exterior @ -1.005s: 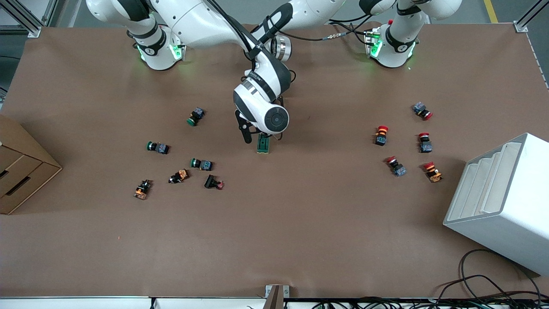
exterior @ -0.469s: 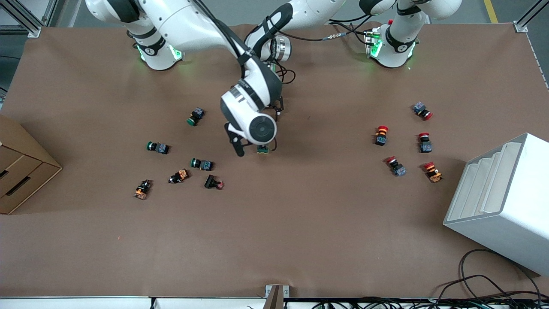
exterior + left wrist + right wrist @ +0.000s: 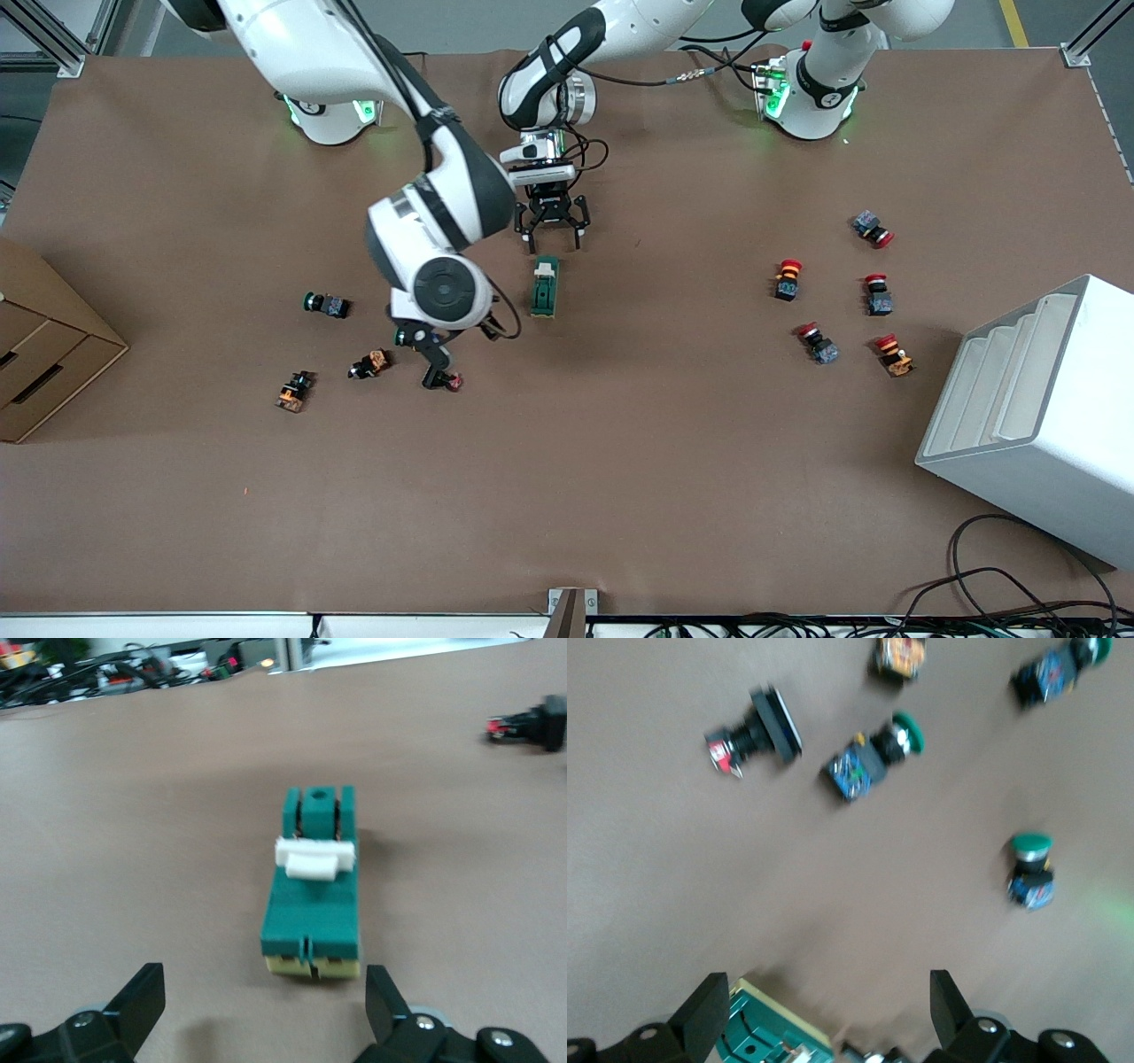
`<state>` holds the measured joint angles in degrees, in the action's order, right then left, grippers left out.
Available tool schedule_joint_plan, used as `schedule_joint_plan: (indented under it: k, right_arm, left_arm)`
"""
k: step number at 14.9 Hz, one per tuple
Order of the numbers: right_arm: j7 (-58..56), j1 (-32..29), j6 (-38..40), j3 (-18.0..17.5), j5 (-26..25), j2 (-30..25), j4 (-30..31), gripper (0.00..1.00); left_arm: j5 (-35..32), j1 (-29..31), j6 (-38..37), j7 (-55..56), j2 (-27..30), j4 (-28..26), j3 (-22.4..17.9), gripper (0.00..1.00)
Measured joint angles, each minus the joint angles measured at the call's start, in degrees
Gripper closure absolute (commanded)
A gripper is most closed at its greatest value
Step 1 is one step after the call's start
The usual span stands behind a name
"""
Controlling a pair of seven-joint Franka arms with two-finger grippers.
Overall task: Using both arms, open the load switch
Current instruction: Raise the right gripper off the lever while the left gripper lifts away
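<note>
My workbench and what stands around it

I work over a wide table covered in matte brown paper (image 3: 620, 496), evenly lit from above so shadows fall soft. At the right arm's end sits a tan cardboard box with slotted drawer fronts (image 3: 40, 346); at the left arm's end, a white stepped plastic rack with ridged shelves (image 3: 1036, 416), and near it a loose black cable (image 3: 992, 549) curls on the paper. Silver aluminium frame posts (image 3: 53, 40) stand at the table corners by my bases, over grey floor marked with a yellow floor stripe (image 3: 1014, 22). A tangle of dark cords (image 3: 797, 627) runs along the table edge nearest the front camera.
</note>
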<state>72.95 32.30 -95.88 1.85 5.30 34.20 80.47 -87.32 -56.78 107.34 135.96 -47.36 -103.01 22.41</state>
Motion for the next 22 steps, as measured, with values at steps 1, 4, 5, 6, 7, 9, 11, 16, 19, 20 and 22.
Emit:
schedule_joint_plan:
  k: [1,4,5,6,7,9,11,16,19,20,22]
  right_arm:
    - [-4.1,-1.6,0.9,0.0,-0.1,-1.1,0.0,0.0]
    - [-15.6,-6.6,3.1,0.1,-0.2,-4.1,0.1,0.0]
    - [-19.3,-8.2,3.8,0.1,-0.2,-4.9,0.1,0.0]
    - [-22.5,-9.5,4.4,0.1,-0.3,-5.6,0.1,0.0]
    - [-25.4,-10.6,4.7,0.1,-0.7,-6.2,0.3,0.0]
    - [-31.5,-12.8,5.0,0.1,-1.7,-7.2,0.6,0.0]
    - [-38.2,-15.1,5.2,0.1,-2.0,-8.1,0.8,0.0]
    - [-46.7,-19.3,7.3,0.1,-3.3,-11.1,2.2,0.0]
    - [-52.0,-20.1,7.8,0.1,-5.8,-12.9,2.5,0.0]
    - [-54.7,-20.9,8.3,0.1,-6.5,-13.7,2.5,0.0]
    - [-61.9,-24.0,9.0,0.2,-7.2,-15.5,2.5,0.0]
  left_arm:
    - [2.9,0.2,-0.1,-2.5,0.7,1.7,0.1,0.0]
    - [13.8,1.1,-0.6,-14.1,3.5,9.0,0.2,0.0]
    - [17.1,1.9,-0.8,-18.7,4.6,11.8,0.1,0.0]
    - [19.7,3.2,-1.0,-22.9,5.8,14.2,0.1,0.0]
    - [21.7,5.0,-1.0,-26.4,7.0,16.1,0.1,0.0]
    - [26.4,9.4,-1.0,-32.6,9.1,19.2,0.2,0.0]
    - [31.5,13.5,-1.0,-39.5,11.0,22.4,0.2,0.0]
    - [44.7,24.0,-1.0,-52.0,19.5,25.0,0.2,0.0]
    - [52.4,31.4,-1.0,-58.3,25.2,25.0,0.2,0.0]
    - [55.2,33.9,-1.1,-61.0,26.9,25.0,0.2,0.0]
    - [59.8,38.4,-2.0,-67.9,29.5,24.9,0.1,0.0]
